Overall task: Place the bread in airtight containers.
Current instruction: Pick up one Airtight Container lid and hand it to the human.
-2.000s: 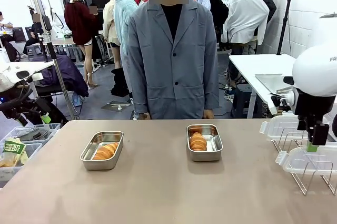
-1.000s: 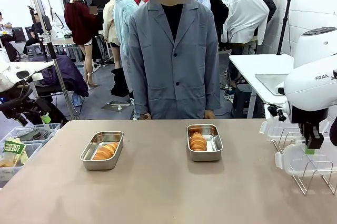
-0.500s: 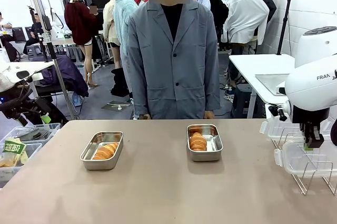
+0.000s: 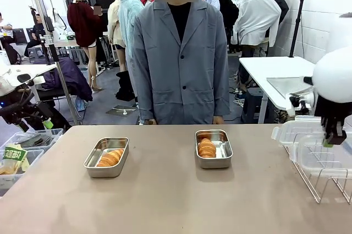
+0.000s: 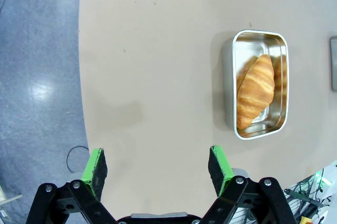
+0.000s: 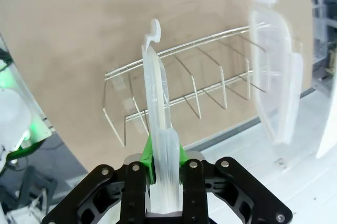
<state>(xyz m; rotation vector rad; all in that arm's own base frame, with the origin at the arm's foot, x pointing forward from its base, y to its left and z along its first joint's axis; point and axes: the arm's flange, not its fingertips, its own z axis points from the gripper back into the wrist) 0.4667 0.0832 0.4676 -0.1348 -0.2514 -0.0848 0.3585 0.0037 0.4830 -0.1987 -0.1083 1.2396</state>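
Two steel airtight containers sit on the table, each with one golden bread roll inside: the left container [image 4: 94,163] holds bread [image 4: 110,157], the right container [image 4: 221,159] holds bread [image 4: 207,147]. My right gripper [image 4: 331,138] is at the far right, shut on the edge of a clear plastic lid [image 4: 319,159] held just above the wire rack [image 4: 330,185]. In the right wrist view the lid [image 6: 156,92] stands edge-on between the shut right gripper [image 6: 161,155]. My left gripper [image 5: 157,163] hangs open high over the table, beside the left container [image 5: 229,84] with its bread [image 5: 256,91].
A second clear lid [image 4: 289,131] leans in the rack's far end; in the right wrist view this lid [image 6: 276,76] stands past the rack [image 6: 210,81]. A person in a grey coat [image 4: 179,63] stands at the far edge. Bins [image 4: 22,154] sit left of the table.
My right gripper has closed on the clear lid and raised it up and to the right, off the wire rack. The containers, the bread and the left arm have stayed put.
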